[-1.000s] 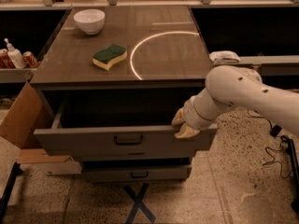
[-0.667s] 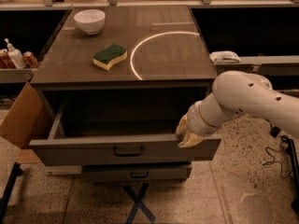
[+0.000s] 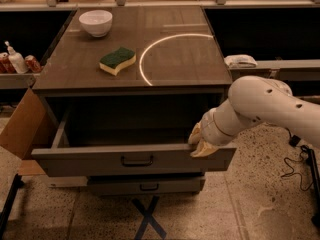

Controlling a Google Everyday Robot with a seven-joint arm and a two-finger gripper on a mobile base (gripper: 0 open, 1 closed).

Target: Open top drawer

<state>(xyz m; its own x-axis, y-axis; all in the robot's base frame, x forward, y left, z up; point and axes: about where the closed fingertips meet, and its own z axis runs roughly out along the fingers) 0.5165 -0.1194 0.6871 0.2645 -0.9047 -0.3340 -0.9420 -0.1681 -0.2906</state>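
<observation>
the hand (image 3: 201,143) pinches the top rim of the top drawer (image 3: 90,160) at its right end, and the drawer, long from left to right, sticks far out under the table (image 3: 190,64), so more pulling must go straight toward the front.

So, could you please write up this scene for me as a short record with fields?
top drawer: pulled well out, interior dark
handle: dark bar at centre of front, nothing on it
end effector: at right end of the drawer front's top edge
cabinet top: sponge near the middle, white bowl at back left
lower drawer: pushed in
cardboard box: left of cabinet
</observation>
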